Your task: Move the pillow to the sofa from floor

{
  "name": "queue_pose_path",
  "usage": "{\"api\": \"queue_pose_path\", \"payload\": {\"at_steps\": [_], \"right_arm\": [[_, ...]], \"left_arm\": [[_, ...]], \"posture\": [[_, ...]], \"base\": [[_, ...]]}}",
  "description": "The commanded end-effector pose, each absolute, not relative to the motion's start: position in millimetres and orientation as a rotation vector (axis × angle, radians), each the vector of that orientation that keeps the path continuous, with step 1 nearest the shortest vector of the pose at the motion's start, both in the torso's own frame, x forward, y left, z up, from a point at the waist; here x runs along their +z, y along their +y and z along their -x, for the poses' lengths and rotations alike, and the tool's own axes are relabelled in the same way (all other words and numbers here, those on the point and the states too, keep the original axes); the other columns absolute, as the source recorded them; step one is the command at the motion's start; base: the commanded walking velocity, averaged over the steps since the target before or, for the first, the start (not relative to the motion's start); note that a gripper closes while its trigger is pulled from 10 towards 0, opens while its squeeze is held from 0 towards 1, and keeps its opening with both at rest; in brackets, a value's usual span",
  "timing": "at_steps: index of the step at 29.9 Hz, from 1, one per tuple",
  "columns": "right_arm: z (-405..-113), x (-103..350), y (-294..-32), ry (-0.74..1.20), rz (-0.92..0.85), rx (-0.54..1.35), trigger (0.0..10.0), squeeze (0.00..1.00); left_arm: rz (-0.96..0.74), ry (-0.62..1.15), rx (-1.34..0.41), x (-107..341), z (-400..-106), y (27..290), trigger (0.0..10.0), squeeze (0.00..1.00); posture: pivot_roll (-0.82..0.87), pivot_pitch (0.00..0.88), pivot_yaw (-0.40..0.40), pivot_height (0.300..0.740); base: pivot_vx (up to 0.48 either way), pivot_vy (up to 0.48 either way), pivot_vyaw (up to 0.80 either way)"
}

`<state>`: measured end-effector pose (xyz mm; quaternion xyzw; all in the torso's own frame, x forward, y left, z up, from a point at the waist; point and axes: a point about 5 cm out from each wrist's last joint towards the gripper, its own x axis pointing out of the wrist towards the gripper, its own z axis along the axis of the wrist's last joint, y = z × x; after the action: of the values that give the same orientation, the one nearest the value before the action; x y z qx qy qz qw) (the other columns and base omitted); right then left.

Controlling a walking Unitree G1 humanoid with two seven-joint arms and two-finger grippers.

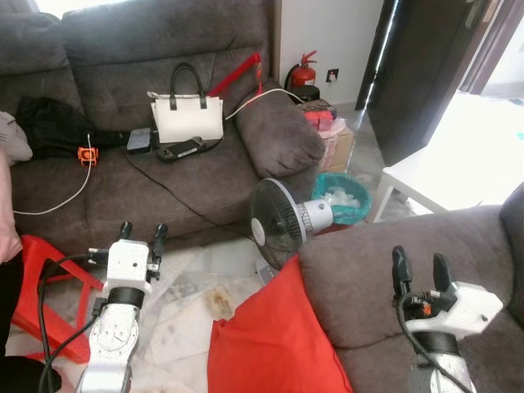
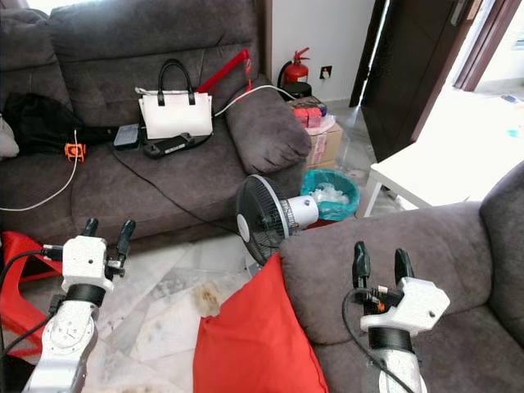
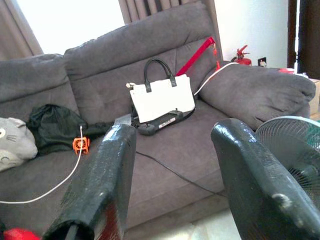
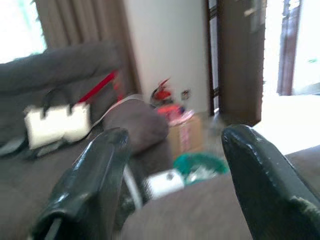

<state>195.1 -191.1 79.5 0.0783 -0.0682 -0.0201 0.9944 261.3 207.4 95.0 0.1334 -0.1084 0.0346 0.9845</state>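
A red pillow (image 1: pixel 274 340) stands on the tiled floor, leaning against the arm of the near grey sofa (image 1: pixel 368 270). My left gripper (image 1: pixel 141 232) is raised to the pillow's left, open and empty, pointing at the far grey sofa (image 3: pixel 165 165). Over the near sofa's arm, right of the pillow, my right gripper (image 1: pixel 421 268) is held open and empty. Neither gripper touches the pillow.
A small floor fan (image 1: pixel 274 221) stands just behind the pillow. The far sofa (image 1: pixel 164 180) holds a white handbag (image 1: pixel 188 115), a black garment and cables. A green bin (image 1: pixel 342 196), boxes and a fire extinguisher (image 1: pixel 303 74) sit at its right end. A red stool (image 1: pixel 41 286) lies at left.
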Motion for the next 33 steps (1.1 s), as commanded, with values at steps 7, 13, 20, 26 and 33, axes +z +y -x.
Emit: {"api": "queue_pose_path", "payload": {"at_steps": [7,13,20,26,33], "right_arm": [[-219,121,-184,-0.247,-0.139,0.029,10.0,0.0],[-211,132,-165,-0.254,-0.146,0.121,10.0,0.0],[-206,128,-128,-0.186,-0.104,0.43,10.0,0.0],[-206,133,-109,-0.187,-0.035,0.575,10.0,0.0],[-208,131,-96,-0.171,-0.01,0.649,10.0,0.0]], "left_arm": [[-0.277,-0.239,0.108,108,-259,210,10.0,0.0],[-0.296,-0.259,0.087,121,-251,209,10.0,0.0],[-0.326,-0.277,-0.013,129,-248,192,10.0,0.0],[-0.357,-0.258,-0.144,125,-240,171,10.0,0.0],[-0.345,-0.255,-0.194,125,-237,162,10.0,0.0]], "posture": [[0.14,0.0,-0.027,0.74],[0.13,0.0,-0.015,0.74],[0.13,0.0,-0.023,0.74],[0.12,0.0,-0.025,0.74],[0.13,0.0,-0.033,0.74]], "base": [[0.0,0.0,0.0],[0.0,0.0,0.0],[0.0,0.0,0.0],[0.0,0.0,0.0],[0.0,0.0,0.0]]}}
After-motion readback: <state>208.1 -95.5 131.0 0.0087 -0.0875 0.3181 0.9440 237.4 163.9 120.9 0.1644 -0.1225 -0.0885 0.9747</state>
